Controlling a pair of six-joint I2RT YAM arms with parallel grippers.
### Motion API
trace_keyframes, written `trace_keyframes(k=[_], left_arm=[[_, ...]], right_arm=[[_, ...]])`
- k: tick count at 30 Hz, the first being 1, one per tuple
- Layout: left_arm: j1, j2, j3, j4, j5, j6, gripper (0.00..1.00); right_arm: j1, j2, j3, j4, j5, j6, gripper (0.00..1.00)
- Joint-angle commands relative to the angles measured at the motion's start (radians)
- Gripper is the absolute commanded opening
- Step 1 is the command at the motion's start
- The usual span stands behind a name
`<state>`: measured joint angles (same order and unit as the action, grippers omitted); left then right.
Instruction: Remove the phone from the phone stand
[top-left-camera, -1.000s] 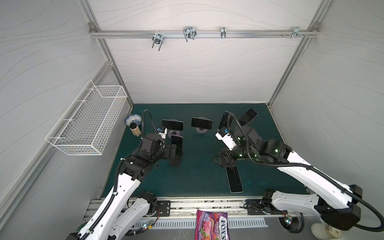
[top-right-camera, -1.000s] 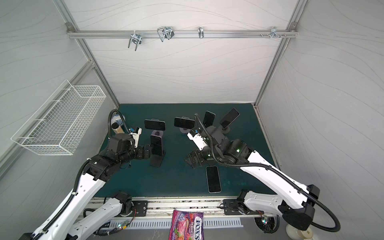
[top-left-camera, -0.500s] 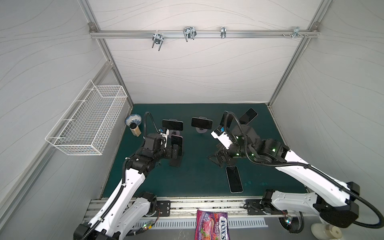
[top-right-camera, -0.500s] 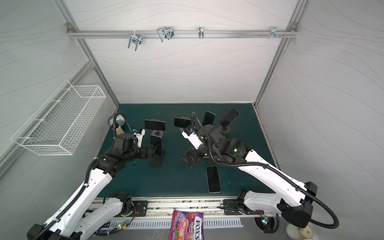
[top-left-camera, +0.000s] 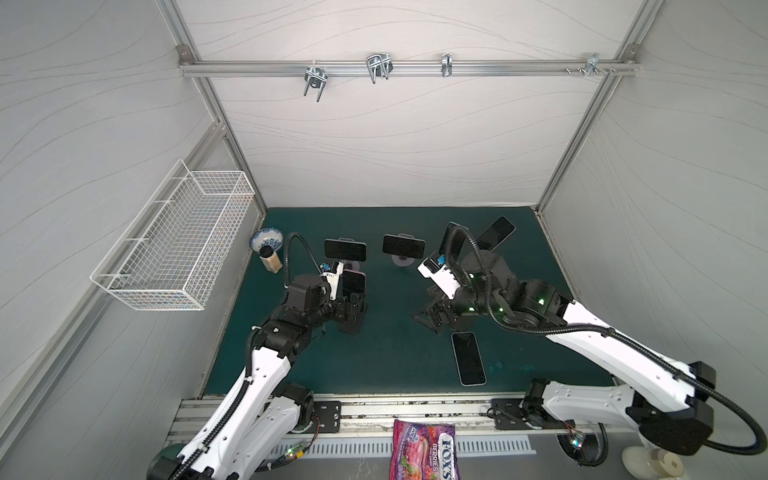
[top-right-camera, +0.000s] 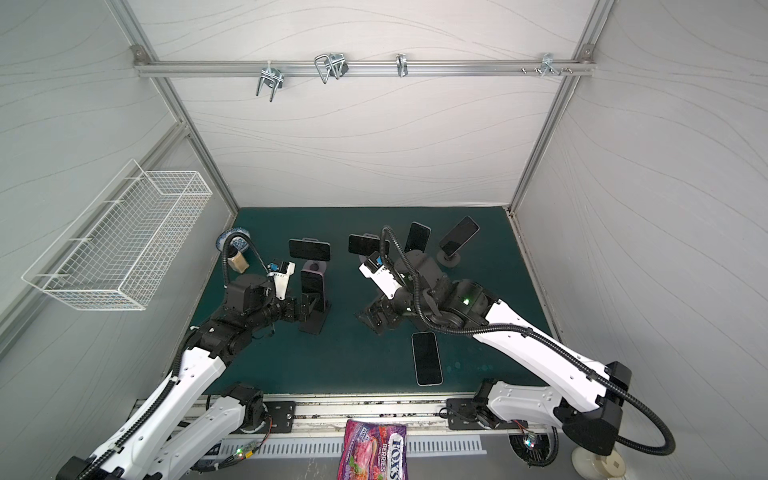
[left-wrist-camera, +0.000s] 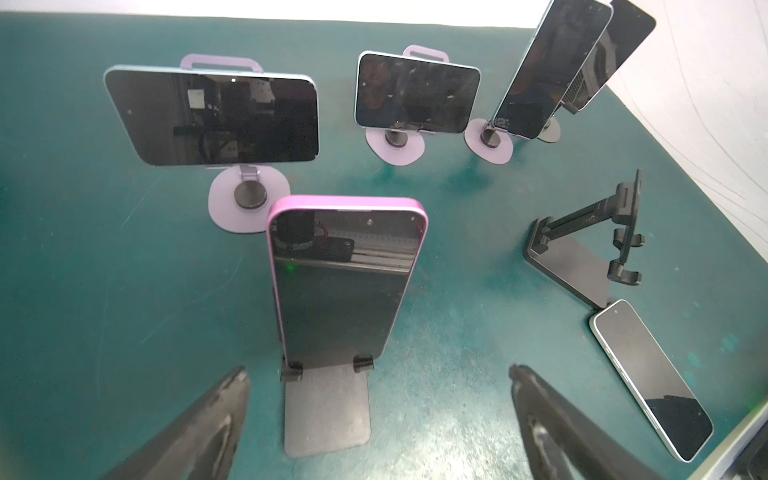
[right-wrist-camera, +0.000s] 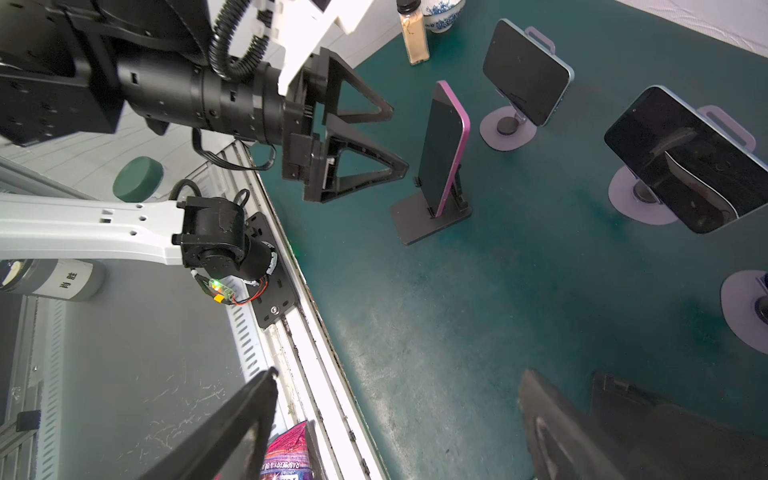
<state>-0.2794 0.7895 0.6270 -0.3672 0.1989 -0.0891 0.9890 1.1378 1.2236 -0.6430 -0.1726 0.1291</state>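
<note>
Four mounted phones (left-wrist-camera: 216, 116) beyond pink phone (left-wrist-camera: 345, 286)

You have a green mat (top-left-camera: 386, 357) bearing phone stands (top-left-camera: 350, 324), one phone (top-left-camera: 468, 358) flat near right, and a bottle (top-left-camera: 271, 262) and bowl (top-left-camera: 266, 237) far left.

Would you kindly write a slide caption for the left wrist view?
Open left gripper faces a pink-edged phone upright on its black folding stand.

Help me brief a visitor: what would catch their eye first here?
The pink-edged phone stands upright on a black stand, straight before the open left gripper. Behind it, four dark-screened phones perch on stands along the back; a pale-edged phone lies flat near the front, by an empty black stand.
</note>
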Motion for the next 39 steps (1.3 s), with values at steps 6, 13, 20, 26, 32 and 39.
trace_keyframes(k=[6,13,20,26,32,39], left_arm=[[0.005,-0.005,-0.019,0.079,-0.025,0.026,0.99],[0.005,0.006,-0.021,0.092,-0.037,0.029,0.99],[0.005,0.057,0.014,0.111,-0.04,0.064,0.99],[0.005,0.085,0.016,0.138,-0.024,0.077,0.99],[0.005,0.071,0.004,0.144,-0.009,0.077,0.98],[0.005,0.03,-0.006,0.11,-0.052,0.083,0.98]], right_arm=[[0.012,0.017,-0.017,0.042,-0.022,0.001,0.9],[0.02,0.043,-0.004,0.034,-0.014,0.019,0.9],[0.028,0.033,-0.008,0.04,0.004,0.058,0.9],[0.04,0.029,0.014,0.017,0.023,0.107,0.9],[0.075,0.05,-0.002,-0.017,0.059,0.196,0.89],[0.101,0.084,0.078,-0.041,0.065,0.217,0.89]])
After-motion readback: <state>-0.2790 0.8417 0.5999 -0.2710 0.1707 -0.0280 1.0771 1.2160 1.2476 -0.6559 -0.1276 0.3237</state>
